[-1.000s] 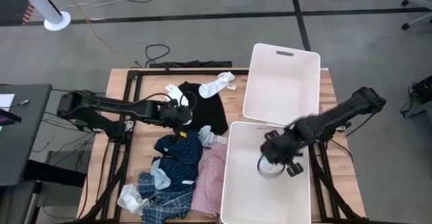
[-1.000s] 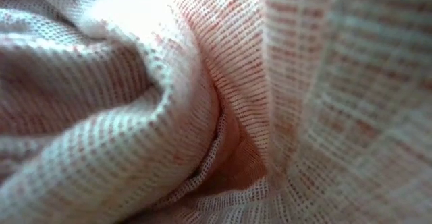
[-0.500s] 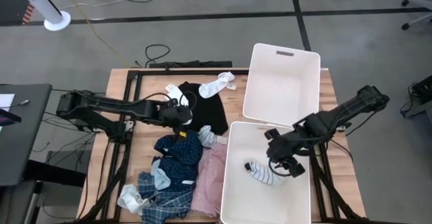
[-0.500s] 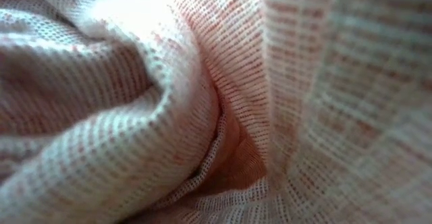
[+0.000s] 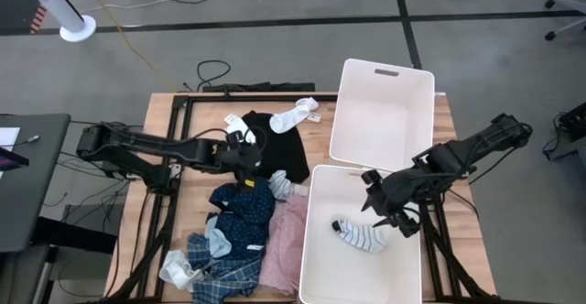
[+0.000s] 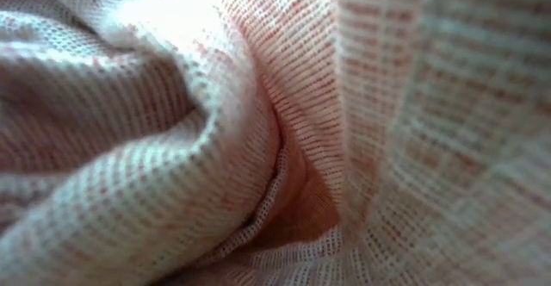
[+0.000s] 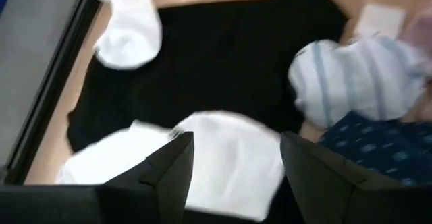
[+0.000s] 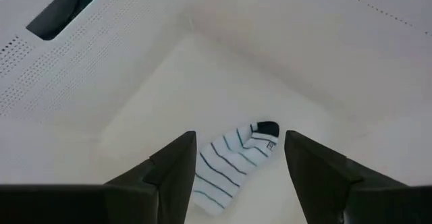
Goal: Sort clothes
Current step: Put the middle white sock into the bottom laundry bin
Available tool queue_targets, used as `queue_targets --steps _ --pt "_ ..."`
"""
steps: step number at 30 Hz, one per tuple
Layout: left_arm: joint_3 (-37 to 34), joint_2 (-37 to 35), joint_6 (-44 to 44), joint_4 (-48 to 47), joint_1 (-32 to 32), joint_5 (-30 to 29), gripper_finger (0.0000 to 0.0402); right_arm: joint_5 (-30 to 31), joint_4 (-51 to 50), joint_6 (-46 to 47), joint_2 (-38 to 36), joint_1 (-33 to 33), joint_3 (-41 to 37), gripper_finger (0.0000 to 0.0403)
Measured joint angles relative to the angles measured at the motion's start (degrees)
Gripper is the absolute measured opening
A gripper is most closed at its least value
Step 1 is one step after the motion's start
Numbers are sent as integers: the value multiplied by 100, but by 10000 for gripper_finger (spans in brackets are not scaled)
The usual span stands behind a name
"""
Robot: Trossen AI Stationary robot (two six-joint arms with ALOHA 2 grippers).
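My right gripper (image 5: 389, 217) hangs open over the near white bin (image 5: 309, 249). A white and grey-striped sock (image 8: 233, 160) lies on the bin's floor below it, touched by nothing. My left gripper (image 5: 245, 156) is open and low over the black shirt (image 5: 284, 148), which lies flat on the table. Its fingers stand on either side of a white sock (image 7: 229, 153) that lies on the shirt. Another white sock (image 5: 298, 114) rests on the shirt's far edge. The navy dotted piece (image 5: 245, 208), pink piece (image 5: 286, 240) and blue plaid shirt (image 5: 220, 269) lie heaped near the front. My left gripper straddles the white sock (image 7: 202, 133) from above, one finger on each side. Whether the fingers touch the sock or the shirt under it, I cannot tell.
A second white bin (image 5: 341, 112) stands behind the near one at the far right. A balled pale striped sock (image 7: 351, 82) lies between the black shirt and the heap. Pink woven cloth (image 6: 258, 131) fills the whole low view.
My right gripper has opened and let go of the striped sock, which has dropped and now lies flat on the near bin's floor. The gripper has drawn a little up and toward the table's right edge.
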Motion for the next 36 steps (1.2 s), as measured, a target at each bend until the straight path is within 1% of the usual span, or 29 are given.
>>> queue_targets --steps 2,5,10,11,15,17,19,21,24,25,29,31,33,36 --pt "0 2 36 157 -89 2 231 5 60 -76 -49 0 37 240" --pt "0 57 21 156 -143 -136 248 8 108 -103 -125 0 58 240" --pt "-2 556 -147 179 -142 -248 262 9 151 -104 -126 0 53 240" --pt "-2 700 -224 203 -145 -407 262 9 163 -105 -132 0 55 240" --pt "-7 1162 -626 62 -138 -1338 258 9 156 -84 -123 0 55 240" --pt "-4 1296 -739 3 -140 -1564 240 9 156 -59 -128 0 55 240" --pt "-5 1331 -774 -9 -141 -1574 201 9 157 -56 -128 0 55 240" --pt "-4 1312 -739 23 -142 -1587 145 9 152 -35 -125 0 55 239" --pt "-4 1136 -465 70 -180 -1535 37 9 170 -68 -128 0 55 239" --pt "-4 1048 -364 144 -202 -1506 20 9 190 -84 -128 -2 55 239" --pt "2 575 -106 265 -288 -1428 9 11 283 -165 -128 -15 55 239" --pt "2 229 46 377 -336 -1379 5 45 347 -254 -127 -17 55 240" --pt "2 -136 184 550 -373 -1317 5 228 418 -388 -126 -21 55 240" --pt "2 -664 482 906 -385 -961 4 452 659 -677 -128 -87 55 240"
